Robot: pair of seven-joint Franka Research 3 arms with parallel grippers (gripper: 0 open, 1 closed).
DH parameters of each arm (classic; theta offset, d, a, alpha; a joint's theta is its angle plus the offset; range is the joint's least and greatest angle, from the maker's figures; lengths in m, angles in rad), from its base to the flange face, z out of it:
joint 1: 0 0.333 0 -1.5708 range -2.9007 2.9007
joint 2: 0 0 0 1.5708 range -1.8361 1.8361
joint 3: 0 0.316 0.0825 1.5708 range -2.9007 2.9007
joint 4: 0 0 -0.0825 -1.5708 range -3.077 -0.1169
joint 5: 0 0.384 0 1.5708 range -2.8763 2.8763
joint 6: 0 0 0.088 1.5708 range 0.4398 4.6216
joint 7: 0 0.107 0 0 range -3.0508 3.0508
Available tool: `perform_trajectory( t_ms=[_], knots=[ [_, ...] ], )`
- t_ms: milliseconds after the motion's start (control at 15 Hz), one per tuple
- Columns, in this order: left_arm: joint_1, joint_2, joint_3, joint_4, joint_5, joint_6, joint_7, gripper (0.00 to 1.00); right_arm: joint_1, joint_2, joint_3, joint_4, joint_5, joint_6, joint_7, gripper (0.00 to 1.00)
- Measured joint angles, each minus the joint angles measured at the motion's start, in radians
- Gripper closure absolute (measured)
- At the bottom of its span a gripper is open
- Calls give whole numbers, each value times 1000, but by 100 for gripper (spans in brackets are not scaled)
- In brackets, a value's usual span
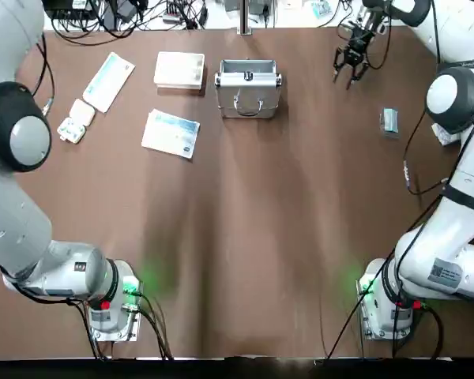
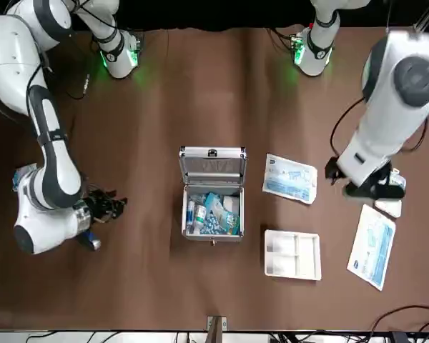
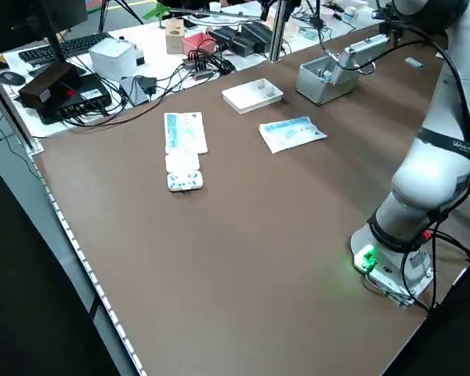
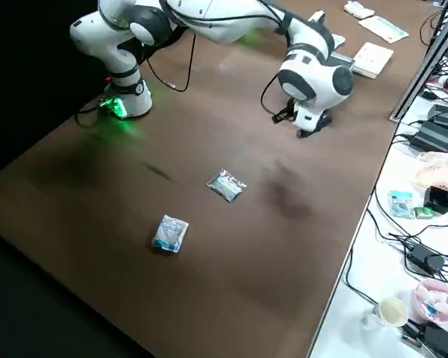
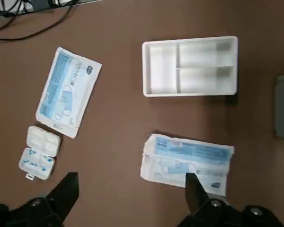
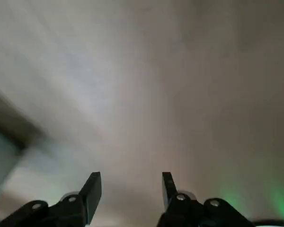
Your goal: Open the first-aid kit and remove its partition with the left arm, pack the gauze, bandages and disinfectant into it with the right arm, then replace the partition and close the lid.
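Ribbed silver first-aid kit [image 2: 213, 194], compartmented cream partition [image 2: 292, 253]

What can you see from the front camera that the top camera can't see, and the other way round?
Only the front view looks into the open first-aid kit, showing packets inside. Only the top view shows the small packet lying on the table near the right arm. Both show the partition beside the kit, two blue-white packets, the pill box, the open right gripper and the left arm.
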State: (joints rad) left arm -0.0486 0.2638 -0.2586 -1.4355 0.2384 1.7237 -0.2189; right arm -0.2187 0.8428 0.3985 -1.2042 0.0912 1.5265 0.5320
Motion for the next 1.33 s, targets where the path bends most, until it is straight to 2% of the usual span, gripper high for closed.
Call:
perform_trajectory(
  t_ms=[133, 400, 667, 800, 1000, 1333],
  knots=[
    [45, -55, 2, 0, -114, -23, 62, 1, -56, 4, -7, -17, -134, -28, -94, 40],
    [93, -82, 2, 4, -167, -89, 176, 0, -146, 9, -42, -52, -284, -34, -272, 40],
    [104, -83, 8, 9, -176, -134, 184, 0, -208, 26, -86, -73, -308, -31, -382, 40],
    [99, -84, 32, 10, -206, -135, 184, 0, -224, 32, -95, -76, -309, -27, -401, 40],
    [28, -93, 115, 10, -219, -132, 180, 0, -230, 43, -97, -79, -309, 10, -405, 40],
    [4, -98, 131, 10, -219, -112, 134, 0, -229, 76, -110, -89, -316, 95, -405, 40]
  ],
)
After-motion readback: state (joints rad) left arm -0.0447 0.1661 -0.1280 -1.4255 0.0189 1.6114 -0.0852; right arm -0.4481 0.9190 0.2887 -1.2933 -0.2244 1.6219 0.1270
